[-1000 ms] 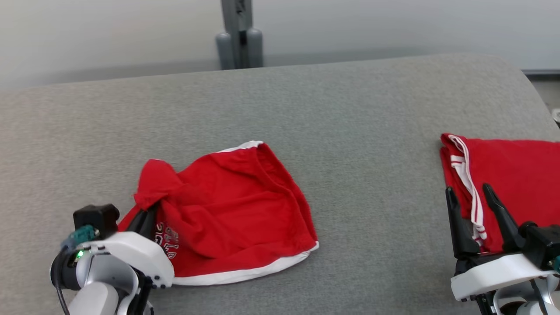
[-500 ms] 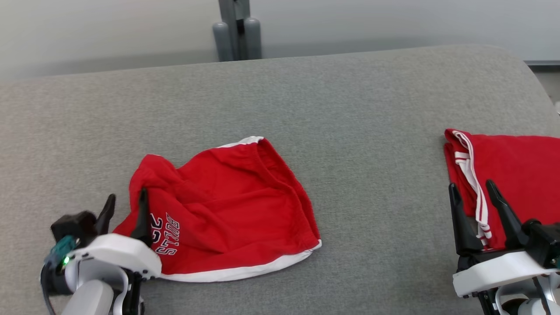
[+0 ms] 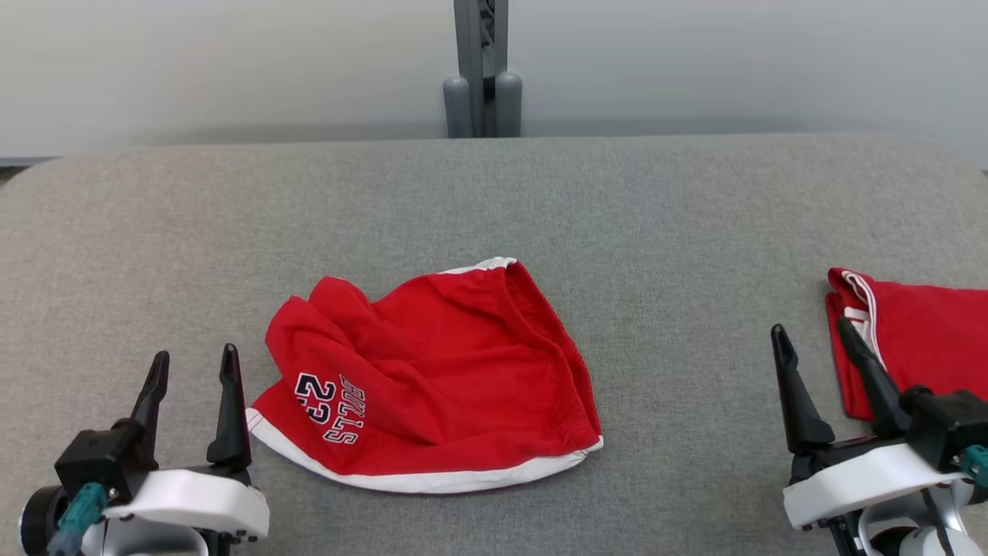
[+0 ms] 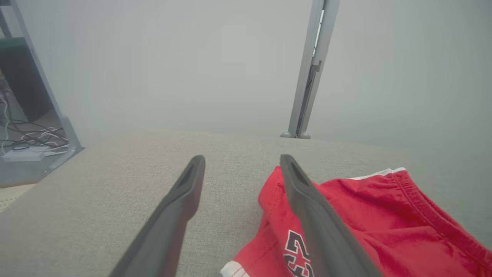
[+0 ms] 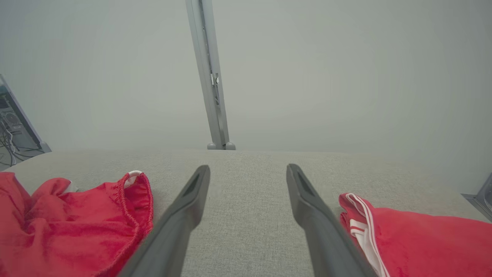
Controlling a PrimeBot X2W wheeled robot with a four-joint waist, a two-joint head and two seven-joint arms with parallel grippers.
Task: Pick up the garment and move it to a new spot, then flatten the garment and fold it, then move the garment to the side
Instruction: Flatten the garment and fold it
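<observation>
The garment [image 3: 440,378], a pair of red shorts with white trim and a printed number, lies crumpled on the grey padded table [image 3: 494,208], left of centre. Its near left corner shows in the left wrist view as well, garment [image 4: 365,215], and its waistband side in the right wrist view, garment [image 5: 77,223]. My left gripper [image 3: 194,363] is open just left of that corner, nothing between its fingers. At the lower right my right gripper [image 3: 812,333] is open too, hovering over bare table beside a second red piece.
A folded red garment with white stripes [image 3: 911,340] lies at the table's right edge, just right of my right gripper. A grey post [image 3: 480,69] stands behind the table's far edge. Bare grey table stretches between the two garments and toward the far edge.
My left gripper has opened, let go of the shorts' left corner and drawn back to the left. The released corner has dropped flat, showing the print. The head camera has also shifted.
</observation>
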